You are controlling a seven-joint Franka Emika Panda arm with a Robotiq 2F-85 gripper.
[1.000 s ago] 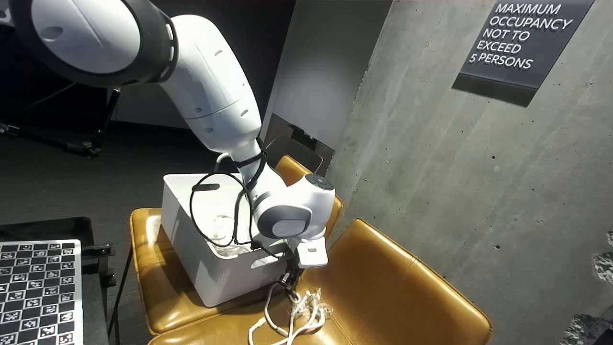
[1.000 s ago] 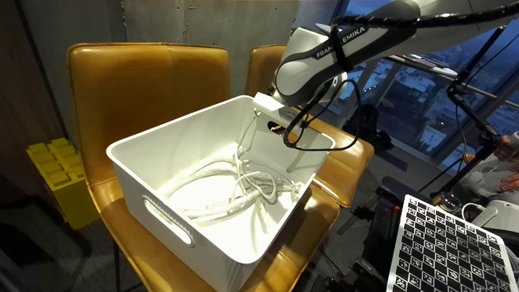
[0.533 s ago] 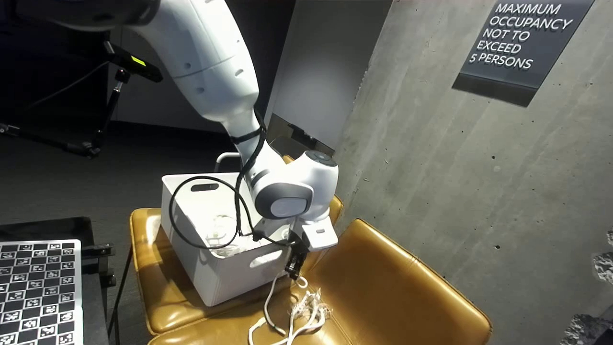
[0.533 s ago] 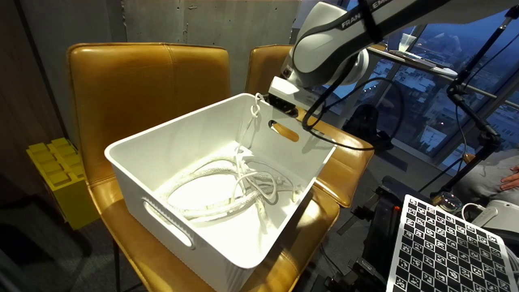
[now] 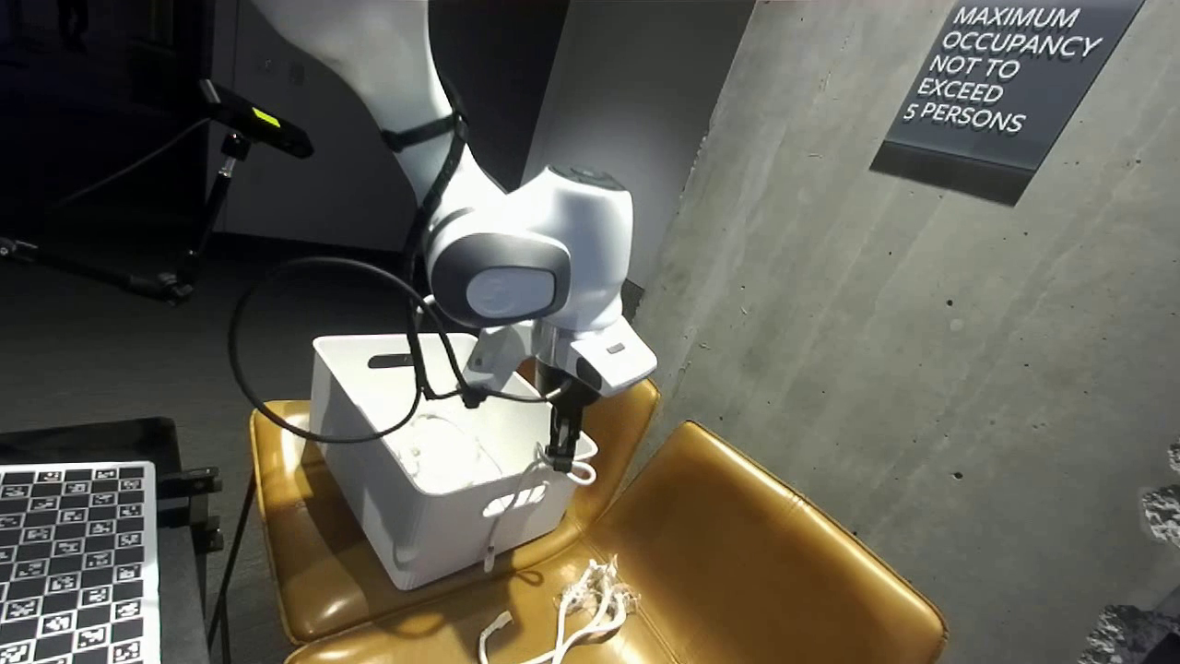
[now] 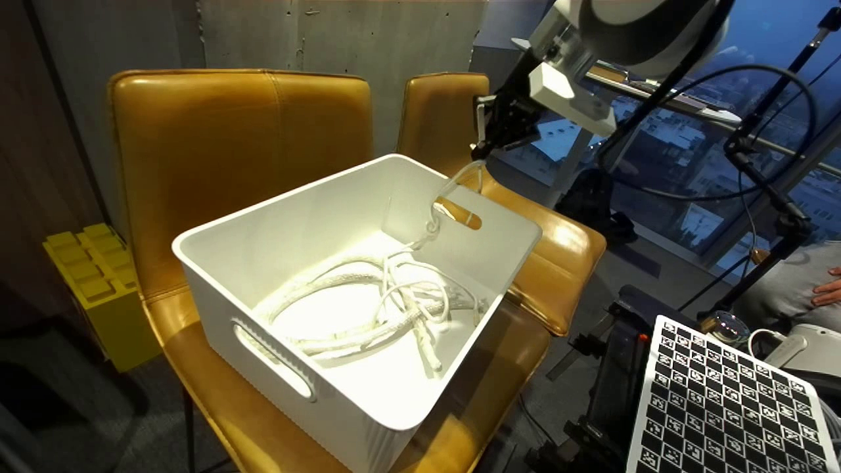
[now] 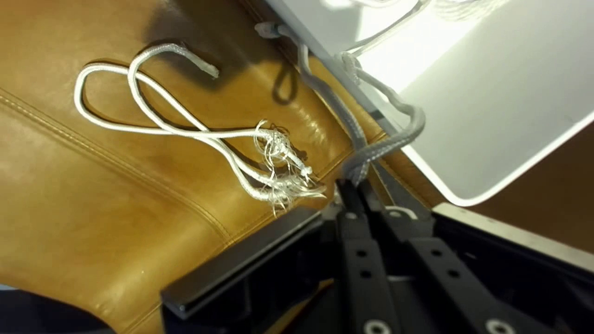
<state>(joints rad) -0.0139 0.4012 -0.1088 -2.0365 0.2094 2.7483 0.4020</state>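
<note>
My gripper [image 7: 354, 183] is shut on a doubled bend of white braided rope [image 7: 341, 111]. One short length of it hangs down outside the white bin [image 7: 445, 190]; the rest bends over the rim, with a knot near the edge, and runs inside. In an exterior view the gripper [image 6: 481, 151] stands above the bin's far rim, and the held rope [image 6: 453, 185] drops to a thick coil [image 6: 355, 338] on the bin floor. In an exterior view a small loop [image 5: 581, 473] sticks out beside the fingertips. Another frayed rope [image 7: 227, 134] lies on the brown chair.
The bin [image 6: 348, 394] rests on a brown leather chair seat [image 5: 286, 526] beside a second chair [image 5: 765, 544]. A black cable [image 5: 235, 369] loops out from the arm. A checkered board [image 6: 729, 407] and a yellow block [image 6: 98, 282] stand nearby; a concrete wall [image 5: 876, 323] rises behind.
The gripper has risen from low beside the bin to rim height, still shut on the rope. The rope's loose end has lifted off the seat and hangs against the bin; its knot has shifted inside.
</note>
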